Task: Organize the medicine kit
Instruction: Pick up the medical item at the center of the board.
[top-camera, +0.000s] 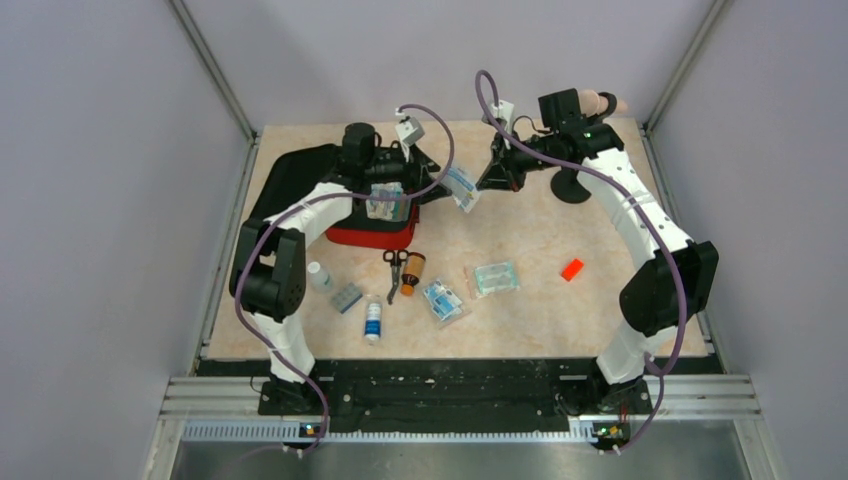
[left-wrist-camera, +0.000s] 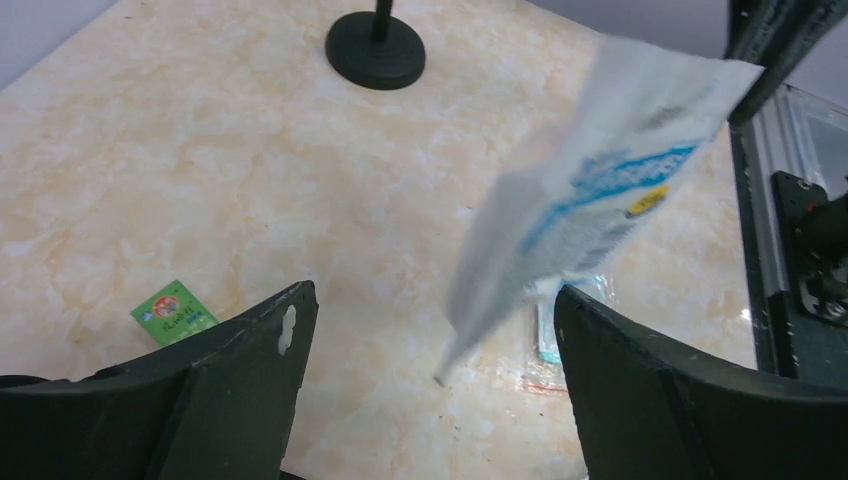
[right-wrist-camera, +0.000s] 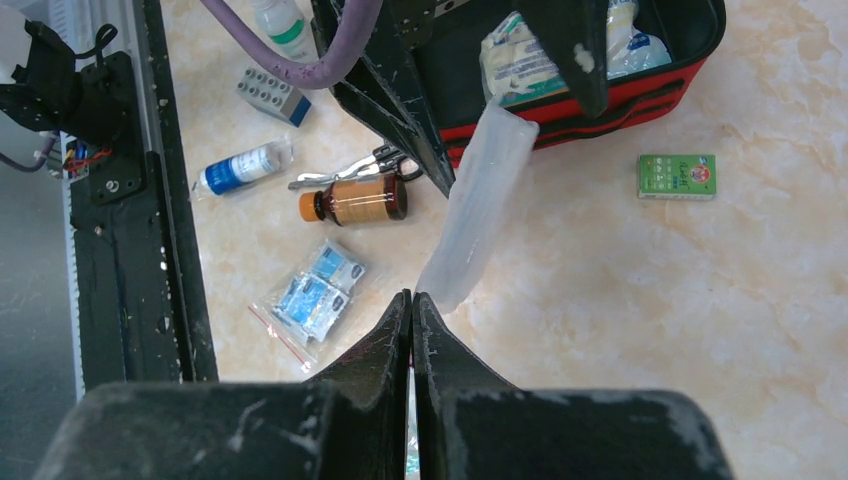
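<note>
Right tool is pinching one end of a clear, blue-printed packet, with its jaws almost together on it. In the right wrist view the packet's long axis is running from bottom centre up toward the medicine kit at upper right. Its far end is overlapping the kit's near red wall.

The kit is lying open on the surface, left of centre in the top view, with packets already inside.

Left tool is gaping wide. Its fingers are flanking the packet's hanging end, and no contact is showing.

Judgement:
- The left tool is the nearer one to the kit.
- The coming move depends on the kit lying beyond the packet's free end.
- That means either carrying the packet further along its axis or passing it to the left tool.
</note>
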